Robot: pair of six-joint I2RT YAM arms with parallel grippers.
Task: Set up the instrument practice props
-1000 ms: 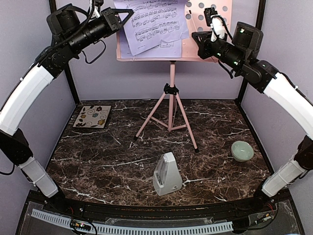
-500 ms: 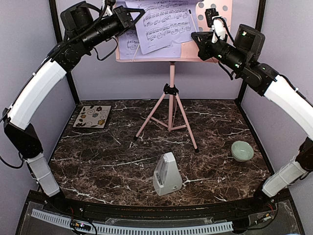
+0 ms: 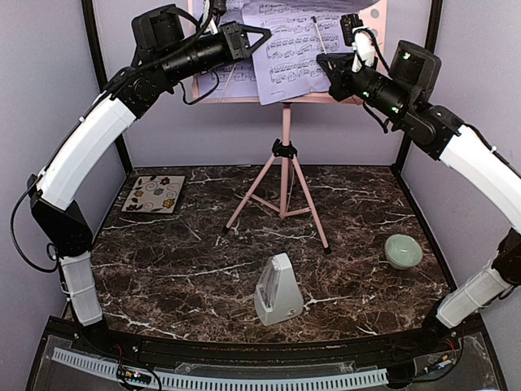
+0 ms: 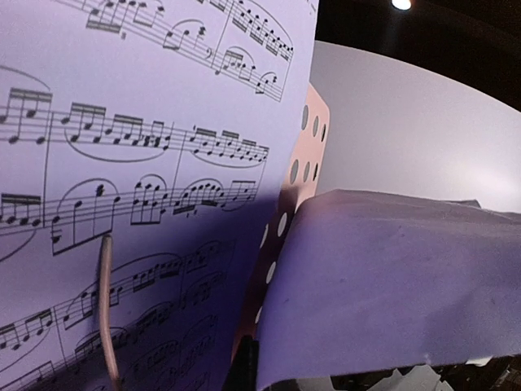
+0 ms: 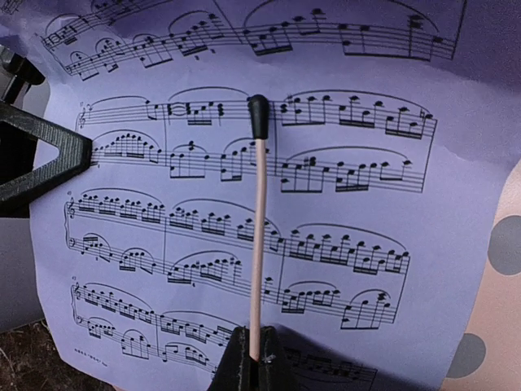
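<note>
The pink music stand [image 3: 285,163] rises at the back centre, its perforated desk [image 3: 373,15] mostly covered by lavender sheet-music pages [image 3: 295,49]. My left gripper [image 3: 254,37] is shut on a page's edge, level with the desk. In the left wrist view a printed page [image 4: 122,163] lies against the desk [image 4: 297,187] and the blank back of a page [image 4: 391,277] fills the lower right. My right gripper [image 5: 256,358] is shut on the stand's thin pink retainer rod [image 5: 259,236], which lies across the page [image 5: 342,204]. The grey-white metronome [image 3: 278,290] stands upright on the table's near centre.
A floral coaster [image 3: 154,194] lies at the table's left rear. A pale green bowl [image 3: 403,250] sits at the right. The stand's tripod legs [image 3: 313,216] spread over the dark marble table [image 3: 179,269]. Black frame posts [image 3: 118,138] flank the back wall.
My left arm has swung right, carrying the sheet-music page across the desk toward the right gripper. The right arm has stayed put on the rod.
</note>
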